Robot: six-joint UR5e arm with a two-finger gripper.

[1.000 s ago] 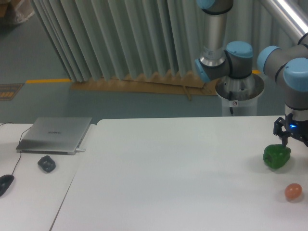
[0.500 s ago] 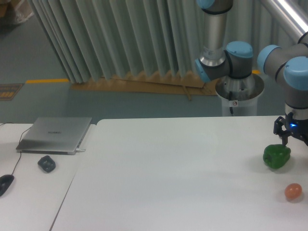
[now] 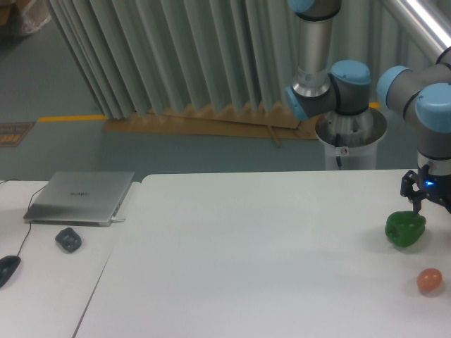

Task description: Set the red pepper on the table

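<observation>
Camera view shows you no red pepper anywhere on the table (image 3: 232,246), so you cannot tell which way it lies from the gripper (image 3: 425,204), which hangs just above the green pepper (image 3: 405,229) with fingers too cut off to judge.

The black two-finger gripper (image 3: 431,199) at the right edge of the white rectangular table (image 3: 268,246) is cut off by the frame, so its finger spacing cannot be read. Its visible finger perhaps touches the glossy green bell pepper (image 3: 404,229). No red pepper is visible.
</observation>
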